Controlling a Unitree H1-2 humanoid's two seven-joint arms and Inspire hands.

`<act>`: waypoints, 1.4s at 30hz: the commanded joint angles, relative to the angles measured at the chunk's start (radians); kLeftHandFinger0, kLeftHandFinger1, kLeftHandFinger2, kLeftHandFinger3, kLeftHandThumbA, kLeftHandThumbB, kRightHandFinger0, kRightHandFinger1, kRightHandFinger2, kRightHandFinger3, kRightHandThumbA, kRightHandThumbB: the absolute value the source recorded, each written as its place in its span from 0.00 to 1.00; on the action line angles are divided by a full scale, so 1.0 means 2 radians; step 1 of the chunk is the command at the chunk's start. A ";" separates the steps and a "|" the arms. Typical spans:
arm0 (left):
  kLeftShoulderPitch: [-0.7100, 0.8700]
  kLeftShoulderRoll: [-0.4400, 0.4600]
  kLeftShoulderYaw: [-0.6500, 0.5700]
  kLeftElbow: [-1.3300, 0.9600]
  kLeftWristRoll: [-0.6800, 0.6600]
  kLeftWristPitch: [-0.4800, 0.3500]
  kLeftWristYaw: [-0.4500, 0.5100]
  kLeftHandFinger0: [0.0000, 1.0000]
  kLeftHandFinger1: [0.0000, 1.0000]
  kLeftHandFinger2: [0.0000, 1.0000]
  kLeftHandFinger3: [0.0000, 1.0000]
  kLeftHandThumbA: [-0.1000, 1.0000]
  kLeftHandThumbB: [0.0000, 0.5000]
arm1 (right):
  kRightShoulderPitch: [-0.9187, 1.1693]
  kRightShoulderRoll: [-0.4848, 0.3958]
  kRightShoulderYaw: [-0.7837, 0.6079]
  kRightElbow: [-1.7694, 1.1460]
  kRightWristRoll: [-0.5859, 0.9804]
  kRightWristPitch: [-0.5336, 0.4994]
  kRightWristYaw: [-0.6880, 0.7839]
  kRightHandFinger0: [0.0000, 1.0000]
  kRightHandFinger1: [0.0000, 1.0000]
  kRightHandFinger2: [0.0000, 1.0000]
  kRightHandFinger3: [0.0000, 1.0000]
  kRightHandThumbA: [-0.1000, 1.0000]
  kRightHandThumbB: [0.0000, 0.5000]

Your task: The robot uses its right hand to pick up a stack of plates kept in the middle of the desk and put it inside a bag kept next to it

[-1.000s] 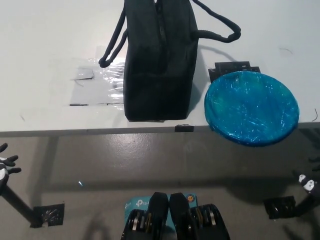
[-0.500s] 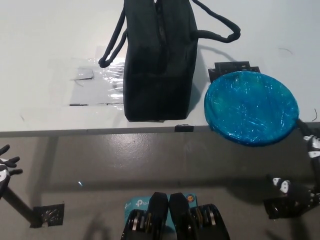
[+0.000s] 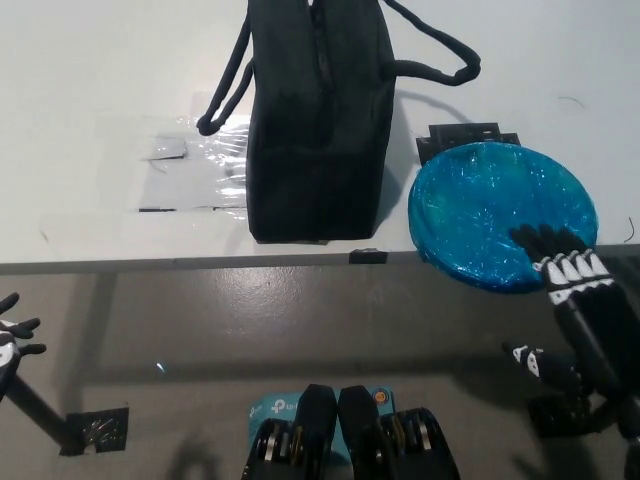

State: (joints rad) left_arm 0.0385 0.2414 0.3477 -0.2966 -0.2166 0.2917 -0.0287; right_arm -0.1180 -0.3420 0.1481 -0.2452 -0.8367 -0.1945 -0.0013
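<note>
A blue stack of plates (image 3: 495, 208) wrapped in shiny film lies at the desk's near right edge, overhanging it a little. My black right hand (image 3: 572, 300) comes up from the lower right, open, with its fingertips (image 3: 540, 240) over the stack's near right rim. The black bag (image 3: 318, 115) stands upright left of the plates, its zip closed along the top and its handles (image 3: 437, 52) drooping to both sides. My black left hand (image 3: 8, 335) rests at the far left edge, below the desk, fingers spread.
The white desk (image 3: 100, 90) has a taped clear sheet (image 3: 185, 165) left of the bag. A black marker patch (image 3: 470, 135) lies behind the plates. Grey floor with a tape mark (image 3: 100, 428) lies below the desk's edge.
My right hand has risen from the lower right corner and reached up to the plates' near rim. The left hand has barely moved.
</note>
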 commanded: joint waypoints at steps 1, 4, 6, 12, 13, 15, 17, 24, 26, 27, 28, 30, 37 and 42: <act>-0.006 0.021 0.005 -0.020 -0.001 0.006 -0.001 0.62 0.72 0.88 1.00 0.00 0.00 | -0.081 -0.052 0.048 0.016 -0.182 -0.018 -0.008 1.00 1.00 1.00 1.00 1.00 1.00; -0.006 0.021 0.005 -0.018 -0.003 0.001 -0.003 0.62 0.72 0.87 1.00 0.00 0.00 | -0.096 -0.054 0.062 0.037 -0.190 -0.010 -0.009 1.00 1.00 1.00 1.00 1.00 1.00; -0.005 0.021 0.003 -0.018 -0.002 -0.002 -0.005 0.60 0.70 0.85 1.00 0.00 0.00 | -0.103 -0.057 0.073 0.057 -0.198 -0.005 -0.019 1.00 1.00 1.00 1.00 1.00 1.00; -0.004 0.024 0.000 -0.018 0.003 -0.002 -0.007 0.62 0.72 0.86 1.00 0.00 0.00 | -0.120 -0.055 0.103 0.107 -0.225 0.019 -0.030 1.00 1.00 1.00 1.00 1.00 1.00; -0.004 0.024 0.000 -0.019 0.001 -0.001 -0.006 0.62 0.72 0.86 1.00 0.00 0.00 | -0.119 -0.053 0.105 0.110 -0.225 0.023 -0.032 1.00 1.00 1.00 1.00 1.00 1.00; -0.007 0.023 -0.002 -0.016 -0.003 -0.003 -0.009 0.61 0.70 0.85 1.00 0.00 0.00 | -0.111 -0.045 0.106 0.119 -0.218 0.036 -0.029 1.00 1.00 1.00 1.00 1.00 1.00; -0.007 0.022 -0.002 -0.018 -0.004 -0.002 -0.008 0.61 0.69 0.85 1.00 0.00 0.01 | -0.104 -0.038 0.105 0.122 -0.206 0.042 -0.021 1.00 1.00 1.00 1.00 1.00 1.00; -0.004 0.022 -0.007 -0.018 -0.001 -0.006 -0.008 0.61 0.70 0.84 1.00 0.00 0.00 | -0.075 -0.010 0.110 0.133 -0.220 0.075 -0.036 1.00 1.00 1.00 1.00 1.00 1.00; -0.004 0.023 -0.008 -0.019 0.000 -0.006 -0.007 0.62 0.70 0.84 1.00 0.00 0.00 | -0.072 -0.003 0.102 0.143 -0.226 0.091 -0.052 1.00 1.00 1.00 1.00 1.00 1.00; -0.002 0.023 -0.008 -0.019 0.000 -0.007 -0.008 0.62 0.70 0.83 1.00 0.00 0.00 | -0.071 0.000 0.097 0.143 -0.229 0.101 -0.049 1.00 1.00 1.00 1.00 1.00 1.00; 0.000 0.022 -0.009 -0.019 0.000 -0.009 -0.008 0.63 0.70 0.83 1.00 0.00 0.00 | -0.072 0.002 0.090 0.143 -0.228 0.111 -0.043 1.00 1.00 1.00 1.00 1.00 1.00; 0.000 0.022 -0.009 -0.017 -0.001 -0.009 -0.009 0.63 0.70 0.83 1.00 0.00 0.00 | -0.077 0.005 0.079 0.153 -0.229 0.123 -0.062 1.00 1.00 1.00 1.00 0.98 1.00; 0.003 0.024 -0.009 -0.015 -0.001 -0.013 -0.010 0.62 0.69 0.83 1.00 0.00 0.02 | -0.107 0.004 0.040 0.160 -0.217 0.134 -0.119 1.00 1.00 1.00 1.00 0.89 0.99; 0.004 0.025 -0.009 -0.012 -0.001 -0.023 -0.013 0.60 0.68 0.82 1.00 0.00 0.00 | -0.132 0.003 0.025 0.161 -0.216 0.144 -0.142 1.00 1.00 1.00 1.00 0.77 1.00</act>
State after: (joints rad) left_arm 0.0471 0.2605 0.3304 -0.3045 -0.2167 0.2891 -0.0316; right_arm -0.3176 -0.3234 0.2285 0.0867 -1.2656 0.0453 -0.1740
